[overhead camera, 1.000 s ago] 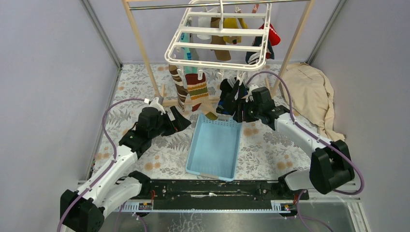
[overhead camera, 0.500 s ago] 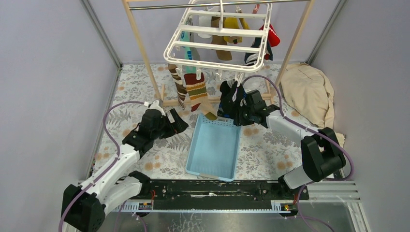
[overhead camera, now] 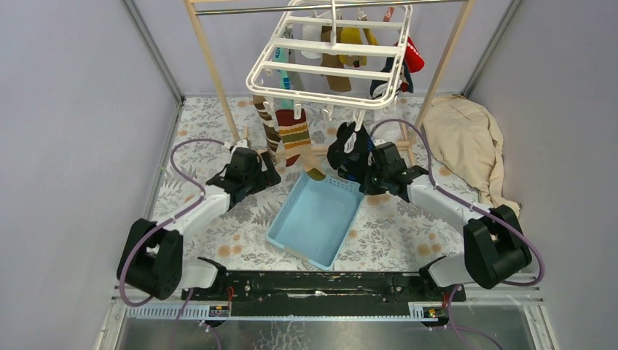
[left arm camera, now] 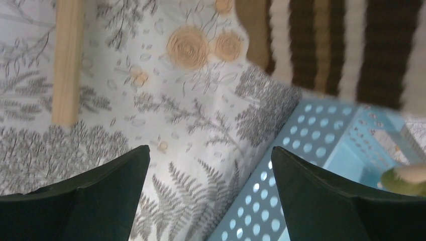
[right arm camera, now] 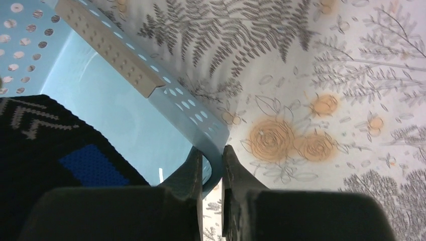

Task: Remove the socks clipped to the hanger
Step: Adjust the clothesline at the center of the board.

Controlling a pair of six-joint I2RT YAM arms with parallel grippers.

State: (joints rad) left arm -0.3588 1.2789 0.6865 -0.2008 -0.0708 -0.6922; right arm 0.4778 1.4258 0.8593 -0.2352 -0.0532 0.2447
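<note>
Since a second ago the blue basket (overhead camera: 313,219) has swung round, its near end now sitting further left so it lies skewed on the flowered table cover. The left arm has reached in toward the far side, and the right arm has drawn its claw onto the basket's corner.

The wooden rack (overhead camera: 213,65) stands at the back with the white hanger (overhead camera: 324,71) hooked on its rail, tilted a little. A beige cloth (overhead camera: 466,138) lies heaped at the right, well apart from the work. Most socks are clipped under the hanger. The brown-striped socks (overhead camera: 291,135) hang from its front left, and the black sock (overhead camera: 346,146) hangs from a front clip nearer the right, long axis up and down, with its foot just over the basket's far edge.

The right claw (right arm camera: 212,150) is pinched almost together. The thin gap between its fingers holds the rim of the basket corner. The black sock lies just to the claw's left in the wrist view, beside the fingers and not visibly between them, so I judge the pinch has missed or caught only an edge. The right arm is clearly the nearer one for this sock, and a downward pull along the sock's length should free it from the clip.

The left claw (left arm camera: 209,150) stands wide and holds nothing, with the striped socks above and ahead of it.
</note>
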